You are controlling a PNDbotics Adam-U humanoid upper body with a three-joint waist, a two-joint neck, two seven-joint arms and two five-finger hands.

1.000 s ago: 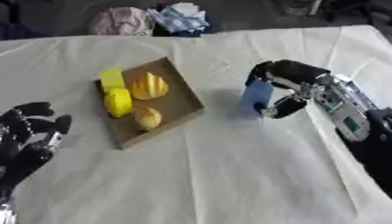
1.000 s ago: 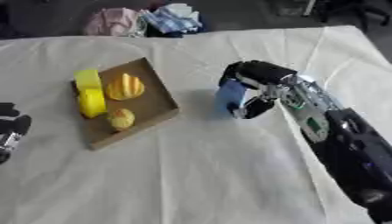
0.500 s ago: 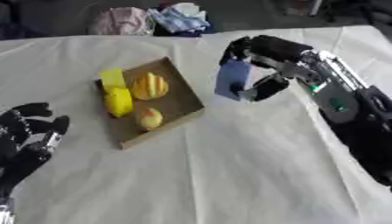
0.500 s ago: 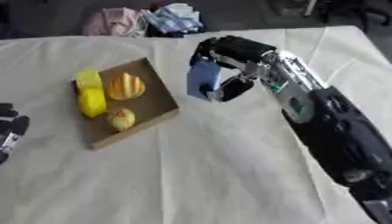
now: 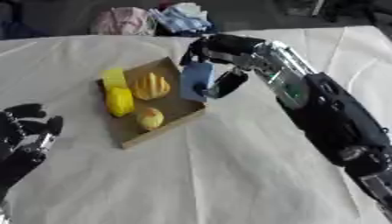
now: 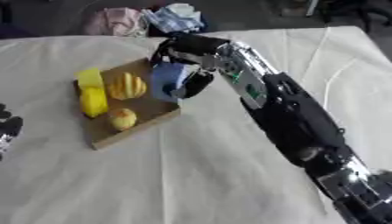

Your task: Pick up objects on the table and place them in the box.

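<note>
A shallow cardboard box (image 5: pixel 180 114) lies at the left-centre of the white cloth. Inside it are a yellow block (image 5: pixel 118 96), a yellow ribbed croissant (image 5: pixel 152 85) and a small yellow-orange bun (image 5: pixel 150 118). My right hand (image 5: pixel 226 52) reaches in from the right and is shut on a blue object (image 5: pixel 197 80), held upright over the box's right edge. The thumb (image 5: pixel 223 84) curls round the object's right side. My left hand (image 5: pixel 23 135) rests at the lower left edge with its fingers level and relaxed, away from the box.
The white cloth covers the table (image 5: pixel 199 175). Beyond the table's far edge lie a pink bundle (image 5: pixel 122 19) and a light blue bundle (image 5: pixel 180 17).
My right hand has carried the blue object leftward from the middle of the table until it hangs over the box's right edge. The left hand has stayed still.
</note>
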